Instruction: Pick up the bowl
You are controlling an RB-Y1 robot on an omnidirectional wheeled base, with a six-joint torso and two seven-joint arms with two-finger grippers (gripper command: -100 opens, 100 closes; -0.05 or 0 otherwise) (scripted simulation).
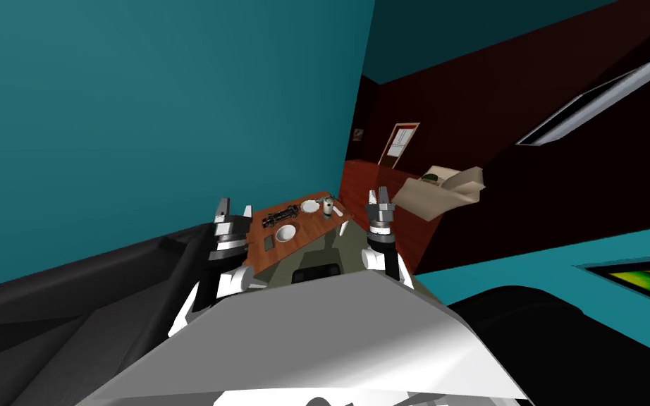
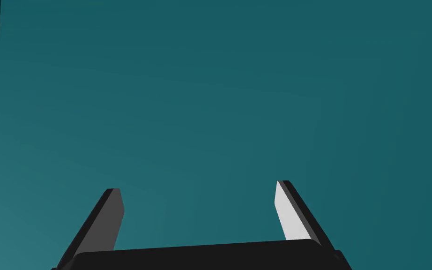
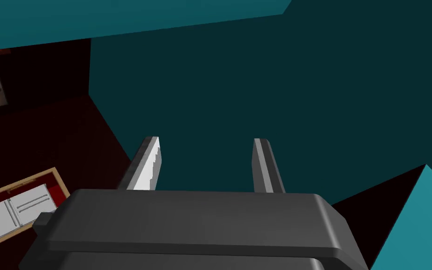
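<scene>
Jaws spread on left gripper (image 1: 233, 211) and right gripper (image 1: 378, 196), flanking the table (image 1: 311, 224) whose white bowl (image 1: 285, 232) (likely light, stiff, slick) suits a rim pinch.

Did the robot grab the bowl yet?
Not yet. Nothing looks done: the white bowl sits on the brown table, untouched. Nothing is in hand either: the left hand and the right hand are both open and empty, one at each side of the table. What is left is reaching down to the bowl, closing on it and lifting it.
</scene>
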